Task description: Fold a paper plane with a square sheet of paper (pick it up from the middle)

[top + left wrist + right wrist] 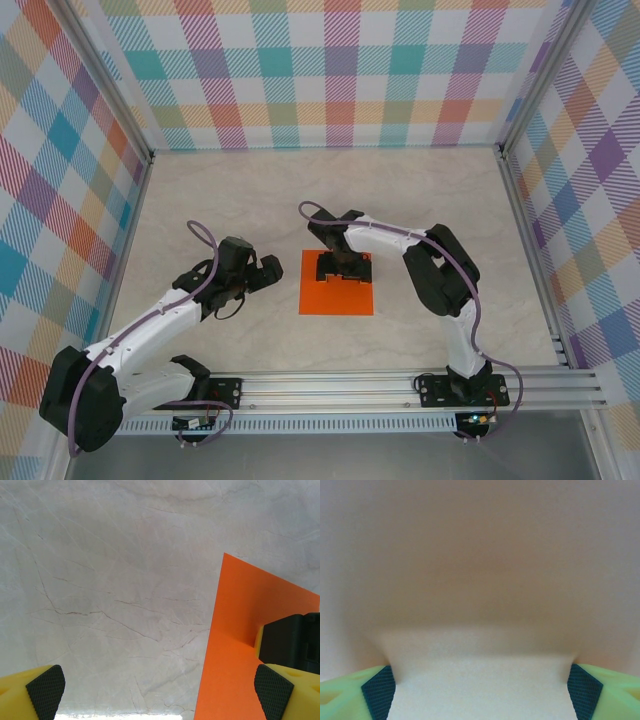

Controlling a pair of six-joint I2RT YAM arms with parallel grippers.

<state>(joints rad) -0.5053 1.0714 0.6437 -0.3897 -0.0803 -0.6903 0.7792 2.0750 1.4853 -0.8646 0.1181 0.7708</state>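
Top external shows the right gripper (345, 268) spread on the middle of the square sheet of paper (335, 300). Flimsy, light; pinch there gently.

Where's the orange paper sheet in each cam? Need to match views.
Top external: the flat bright orange square paper sheet lies at centre, the right gripper over it.
Left wrist: the sheet fills the lower right.
Right wrist: blurred pale surface between the fingers; cannot tell.
Shared landmark: the sheet's far-left corner, top external and left wrist.
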